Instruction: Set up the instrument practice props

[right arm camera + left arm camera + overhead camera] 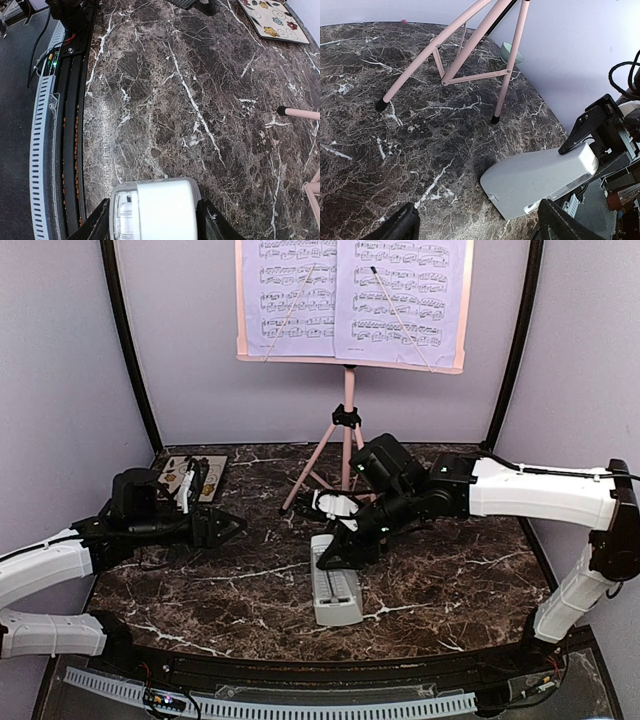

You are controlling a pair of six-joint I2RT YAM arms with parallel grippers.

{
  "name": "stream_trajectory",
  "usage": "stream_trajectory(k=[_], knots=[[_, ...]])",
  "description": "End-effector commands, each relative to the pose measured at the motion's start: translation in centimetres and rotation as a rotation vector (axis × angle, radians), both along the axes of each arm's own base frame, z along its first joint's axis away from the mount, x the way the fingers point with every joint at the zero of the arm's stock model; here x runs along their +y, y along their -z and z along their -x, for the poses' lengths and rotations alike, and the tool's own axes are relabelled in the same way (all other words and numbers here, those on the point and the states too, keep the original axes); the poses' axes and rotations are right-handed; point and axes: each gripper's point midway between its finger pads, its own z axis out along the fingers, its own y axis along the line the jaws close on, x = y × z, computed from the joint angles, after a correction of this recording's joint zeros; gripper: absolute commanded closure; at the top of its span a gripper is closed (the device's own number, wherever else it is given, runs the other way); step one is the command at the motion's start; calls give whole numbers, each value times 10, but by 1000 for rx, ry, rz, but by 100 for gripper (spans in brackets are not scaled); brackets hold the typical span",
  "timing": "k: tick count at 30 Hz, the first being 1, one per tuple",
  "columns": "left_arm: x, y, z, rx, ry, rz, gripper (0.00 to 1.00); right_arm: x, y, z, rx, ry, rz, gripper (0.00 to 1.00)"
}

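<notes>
Right wrist view shows the right tool (152, 222) half closed around the narrow end of the white metronome (337, 592), which stands upright on the desk (470, 580) before the pink music stand (349, 430). The left tool (482, 225) gapes wide, holding nothing.

Count taken from the top view unless stated otherwise.

- Music stand (349, 430): one, pink, at 12 o'clock on the table (470, 580). The left wrist view shows three tripod legs.
- Sheet-music pages: two, side by side on the stand's desk, a left page (290, 295) and a right page (402, 295). Thin retaining wires across them: two, one per page.
- Metronome (336, 590): one, white, near table centre.
- Floral tile (272, 20): one, at 10 o'clock.
- Bowl (512, 52): one, pale green, seen in the left wrist view only, at 1 o'clock in that frame.
- Robot arms: two. Grippers: two, the left gripper (480, 230) and the right gripper (345, 545).
- Table: one.
</notes>
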Motion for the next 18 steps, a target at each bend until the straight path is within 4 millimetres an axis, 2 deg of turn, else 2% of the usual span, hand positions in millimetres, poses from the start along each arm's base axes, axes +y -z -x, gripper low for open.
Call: stream_trajectory(k=[1,7,12,13,14,16,18], knots=[[-3,-8,0,-40,14,13,16,11,-36,1,-44,-34,-76,63],[-3,-10,0,-32,13,25,16,2,-29,8,-28,-11,-12,42],[-3,-15,-1,-51,16,15,16,-3,-23,15,-27,-13,68,34],[-3,-16,-1,-54,17,13,16,-2,-12,16,-15,-15,102,32],[-3,-16,0,-56,18,13,17,-3,-11,17,-13,-16,116,30],[-2,-18,0,-62,17,16,17,-4,-11,19,-15,-12,144,21],[-2,-20,1,-65,18,19,16,-5,-14,20,-23,-5,177,16]])
